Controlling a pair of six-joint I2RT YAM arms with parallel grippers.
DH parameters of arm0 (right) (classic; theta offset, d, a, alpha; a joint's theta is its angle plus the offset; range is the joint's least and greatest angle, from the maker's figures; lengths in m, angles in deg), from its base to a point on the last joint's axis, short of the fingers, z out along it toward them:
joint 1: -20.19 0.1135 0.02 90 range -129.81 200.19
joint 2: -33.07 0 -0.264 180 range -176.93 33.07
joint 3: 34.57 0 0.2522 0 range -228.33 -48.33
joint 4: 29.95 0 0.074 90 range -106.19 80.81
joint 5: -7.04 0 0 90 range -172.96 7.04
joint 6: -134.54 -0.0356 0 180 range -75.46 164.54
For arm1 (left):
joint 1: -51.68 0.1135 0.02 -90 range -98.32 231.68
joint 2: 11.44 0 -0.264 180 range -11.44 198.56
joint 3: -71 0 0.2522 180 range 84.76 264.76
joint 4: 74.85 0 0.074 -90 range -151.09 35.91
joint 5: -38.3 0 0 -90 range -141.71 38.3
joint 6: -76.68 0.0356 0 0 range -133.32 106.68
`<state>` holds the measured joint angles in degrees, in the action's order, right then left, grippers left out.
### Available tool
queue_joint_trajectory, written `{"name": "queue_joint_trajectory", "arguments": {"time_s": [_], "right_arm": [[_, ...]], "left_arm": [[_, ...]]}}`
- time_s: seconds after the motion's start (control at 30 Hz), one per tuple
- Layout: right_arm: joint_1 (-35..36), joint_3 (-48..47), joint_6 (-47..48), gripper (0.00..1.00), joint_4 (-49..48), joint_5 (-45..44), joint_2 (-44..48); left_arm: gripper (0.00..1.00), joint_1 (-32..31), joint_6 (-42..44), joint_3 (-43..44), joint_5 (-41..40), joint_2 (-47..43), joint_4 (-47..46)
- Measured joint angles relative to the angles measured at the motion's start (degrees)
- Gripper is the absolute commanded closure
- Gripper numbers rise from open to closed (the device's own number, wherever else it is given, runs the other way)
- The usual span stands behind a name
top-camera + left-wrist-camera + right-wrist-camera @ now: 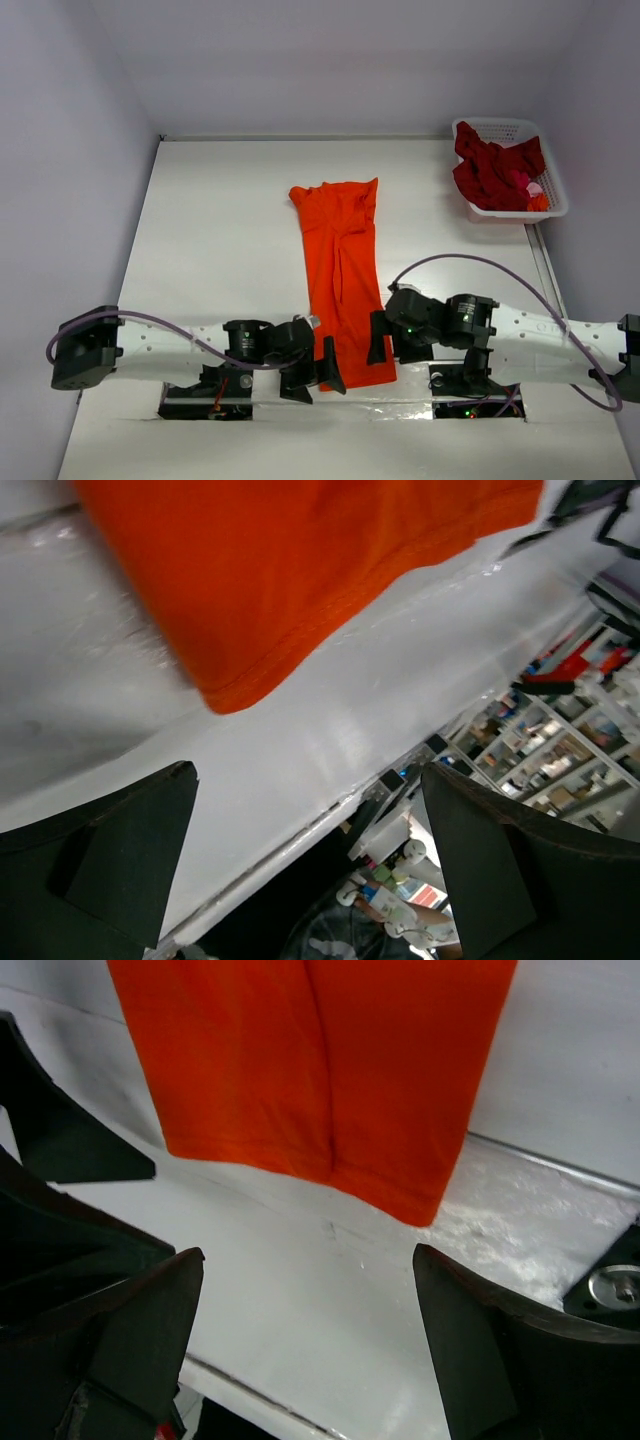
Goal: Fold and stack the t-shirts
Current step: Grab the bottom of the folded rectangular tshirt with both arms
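Note:
A bright orange t-shirt [343,270] lies folded into a long narrow strip down the middle of the white table, its hem at the near edge. Its hem also shows in the left wrist view [300,570] and in the right wrist view [320,1060]. My left gripper [318,376] is open and empty at the hem's left corner. My right gripper [377,344] is open and empty at the hem's right corner. Both sit just off the cloth. Dark red t-shirts [492,170] are piled in the basket at the back right.
A white lattice basket [552,185] stands at the table's far right corner. The table's near edge [300,830] lies right under both grippers, with gaps at the arm bases. The left gripper's fingers [70,1150] show in the right wrist view.

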<state>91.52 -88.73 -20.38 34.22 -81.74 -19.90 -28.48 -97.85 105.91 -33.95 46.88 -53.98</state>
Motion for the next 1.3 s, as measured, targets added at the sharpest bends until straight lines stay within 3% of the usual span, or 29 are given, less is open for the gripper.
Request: {"name": "queue_joint_trajectory", "arguments": {"time_s": [0.17,0.33,0.47,0.8,1.3], "right_arm": [[-1.49,4.33,-1.31,0.12,-7.32,2.4,-1.14],[-1.51,9.38,-4.2,0.13,-9.51,4.26,0.11],[-1.51,11.1,-6.54,0.15,-10.4,4.87,3.04],[-1.51,11.23,-8.48,0.17,-12.11,5.42,0.7],[-1.51,11.32,-13.2,0.2,-8.13,5.49,2.51]], "left_arm": [[0.08,-0.02,-2.99,-5.2,-1.64,-4.35,-5.9],[0.19,-0.02,-6.03,-5.88,-7.41,-15.06,-1.01],[0.18,-0.02,-7.54,-4.81,-11.28,-18.32,4.15],[0.18,-0.44,-6.99,0.66,-13.55,-0.9,5.92],[0.17,-0.48,-11.37,1.05,-18.1,-3.37,5.22]]}}
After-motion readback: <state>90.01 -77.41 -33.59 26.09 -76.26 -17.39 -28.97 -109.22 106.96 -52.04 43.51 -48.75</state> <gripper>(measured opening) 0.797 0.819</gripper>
